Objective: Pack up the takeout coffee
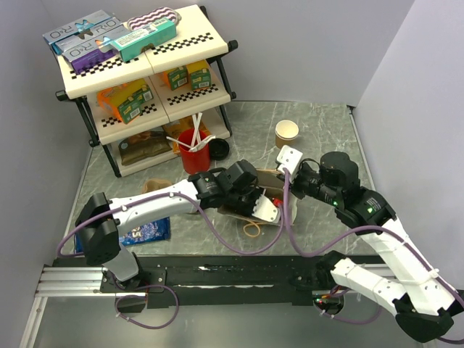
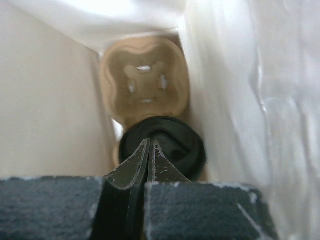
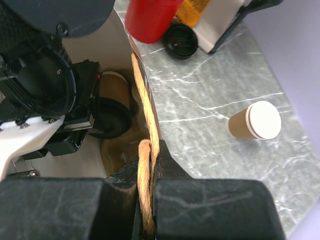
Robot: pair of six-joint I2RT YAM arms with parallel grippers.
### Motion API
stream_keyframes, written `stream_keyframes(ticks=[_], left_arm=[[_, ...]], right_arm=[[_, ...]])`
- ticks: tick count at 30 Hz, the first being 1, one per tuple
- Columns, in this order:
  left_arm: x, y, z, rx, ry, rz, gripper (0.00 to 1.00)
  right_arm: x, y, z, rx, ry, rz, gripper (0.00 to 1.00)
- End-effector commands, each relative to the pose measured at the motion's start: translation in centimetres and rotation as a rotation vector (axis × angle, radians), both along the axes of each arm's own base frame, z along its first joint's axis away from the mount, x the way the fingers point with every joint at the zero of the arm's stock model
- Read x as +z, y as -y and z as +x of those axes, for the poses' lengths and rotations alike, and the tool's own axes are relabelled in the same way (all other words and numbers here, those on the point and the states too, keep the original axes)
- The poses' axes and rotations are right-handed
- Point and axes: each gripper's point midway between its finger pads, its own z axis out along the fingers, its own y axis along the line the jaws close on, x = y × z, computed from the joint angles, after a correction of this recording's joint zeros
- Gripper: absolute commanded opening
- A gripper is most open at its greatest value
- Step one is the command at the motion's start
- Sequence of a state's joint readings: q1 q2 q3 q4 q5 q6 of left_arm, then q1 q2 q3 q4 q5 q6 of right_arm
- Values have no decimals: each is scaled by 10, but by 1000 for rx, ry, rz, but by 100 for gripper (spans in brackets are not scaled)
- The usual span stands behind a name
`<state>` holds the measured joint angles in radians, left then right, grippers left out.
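Grey marble table (image 1: 326, 123), shelf (image 1: 190, 96) at its far left corner, stocked with boxes whose print is mostly too small to read. Left arm (image 1: 159, 199) reaches to mid-table and covers most of the bag (image 2: 50, 110) from above; the bag's outline cannot be traced in the top view. Inside the bag, the left wrist view shows pale walls, overexposed at top and right, and a blurred pulp carrier (image 2: 145, 82) at the far end with one empty pocket showing. The coffee (image 2: 175, 145) is inside the bag, just in front of that pocket: only its black lid shows there, the cup body hidden below; the right wrist view gives part of the tan body (image 3: 116, 90) behind the left wrist housing. Whether it is seated in the carrier cannot be told. Red cup (image 1: 194, 158), lidless cup (image 1: 287, 133) and a loose lid (image 1: 218, 150) stand on the table outside the bag. Left gripper (image 2: 149, 142): fingers pressed together, nothing between them, tips over the coffee's lid; contact cannot be confirmed. Right gripper (image 3: 148, 150): clamped on the bag's twine handle (image 3: 145, 175) at the bag's rim, the handle's lower end cut off by the frame.
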<state>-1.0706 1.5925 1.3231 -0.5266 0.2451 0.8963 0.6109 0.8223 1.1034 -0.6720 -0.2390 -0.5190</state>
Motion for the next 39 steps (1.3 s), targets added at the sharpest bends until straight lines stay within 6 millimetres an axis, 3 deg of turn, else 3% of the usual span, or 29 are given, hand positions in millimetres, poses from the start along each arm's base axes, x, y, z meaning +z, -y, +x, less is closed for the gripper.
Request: stream_keyframes(ticks=[1,8,16,22,27,31,39], left_arm=[[23,9,17,70,54,-101,1],[13,12,40,114,109,-103,1],[-2,16,38,181,-22,-150,1],[4,23,37,168,-28,-173,1],[-4,28,39,141,-31,-134,1],[-9,21,49,178,5,-99,1],[1,-7,81,326,59,-60,1]], right_arm=[[39,4,13,-43,163,34,0],[28,3,22,-50,211,-6,0],[-7,-2,12,-10,147,-20,0],[-8,-2,12,-8,148,-21,0],[-7,-1,11,-9,147,-23,0],[-6,0,10,-7,146,-33,0],[-10,4,10,-18,143,-47,0]])
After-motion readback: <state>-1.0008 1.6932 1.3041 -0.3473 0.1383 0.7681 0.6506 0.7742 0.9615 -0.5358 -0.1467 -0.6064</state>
